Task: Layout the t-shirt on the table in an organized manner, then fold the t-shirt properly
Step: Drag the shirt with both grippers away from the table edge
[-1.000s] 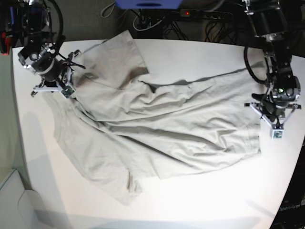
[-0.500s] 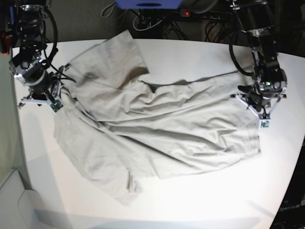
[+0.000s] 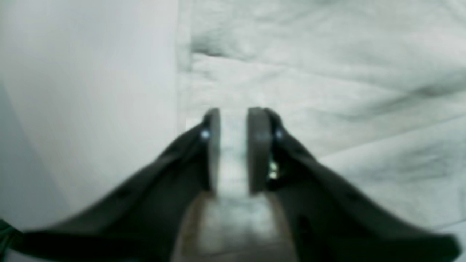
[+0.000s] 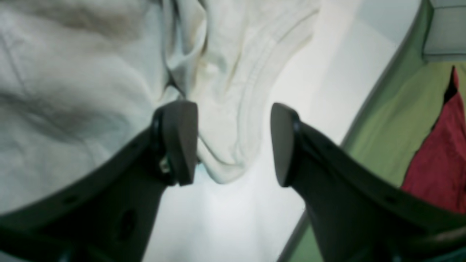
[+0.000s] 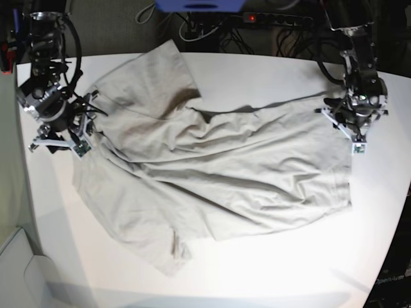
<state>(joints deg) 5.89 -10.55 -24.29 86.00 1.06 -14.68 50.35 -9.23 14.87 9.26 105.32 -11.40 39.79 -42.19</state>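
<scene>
Base view: my left gripper hangs slightly parted over the shirt's hem, my right gripper spread wide at its collar above the table.

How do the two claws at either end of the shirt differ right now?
The right gripper has its jaws spread wide, with a bunched shirt edge hanging loose between them; the left gripper shows only a narrow gap. The right one sits at the edge of the t-shirt with bare table and the table's rim in its view; the left one is over flat cloth beside a straight hem. Both are dark, two-fingered and at the shirt's border.
</scene>
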